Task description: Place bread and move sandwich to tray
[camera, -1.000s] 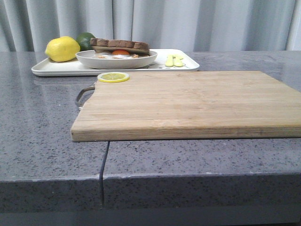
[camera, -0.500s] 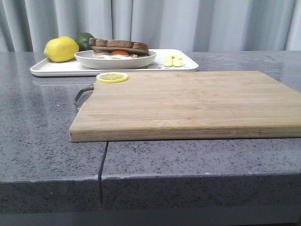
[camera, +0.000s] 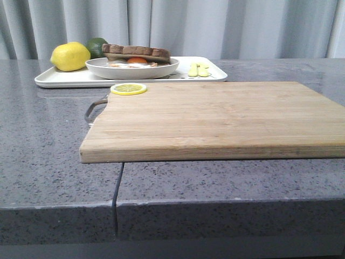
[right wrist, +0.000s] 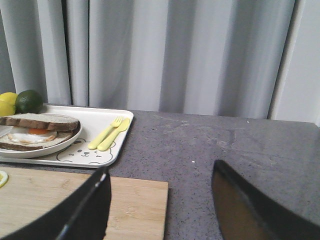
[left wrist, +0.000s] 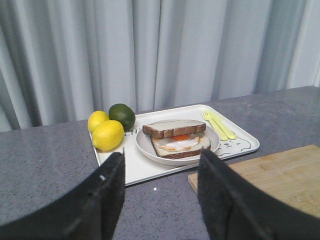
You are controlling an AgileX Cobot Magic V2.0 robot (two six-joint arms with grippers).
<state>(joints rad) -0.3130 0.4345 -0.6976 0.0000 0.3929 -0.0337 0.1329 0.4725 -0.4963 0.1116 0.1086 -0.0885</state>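
The sandwich (camera: 136,54), a fried egg between two brown-crusted slices, lies in a round white plate (camera: 132,69) on the white tray (camera: 64,79) at the back left. The top bread slice (left wrist: 174,128) rests on the egg. The sandwich also shows in the right wrist view (right wrist: 37,131), as does the tray (right wrist: 97,153). My left gripper (left wrist: 161,165) is open and empty, above the grey counter in front of the tray (left wrist: 150,167). My right gripper (right wrist: 159,181) is open and empty, over the cutting board's far right corner. Neither gripper shows in the front view.
A wooden cutting board (camera: 215,116) with a metal handle fills the middle of the grey counter, with a lemon slice (camera: 129,88) on its back left corner. Two lemons (left wrist: 107,135), a lime (left wrist: 122,115) and a yellow fork and knife (camera: 199,69) lie on the tray. Curtains hang behind.
The front view shifted slightly to the left between one second and half a second ago. Nothing on the table has moved.
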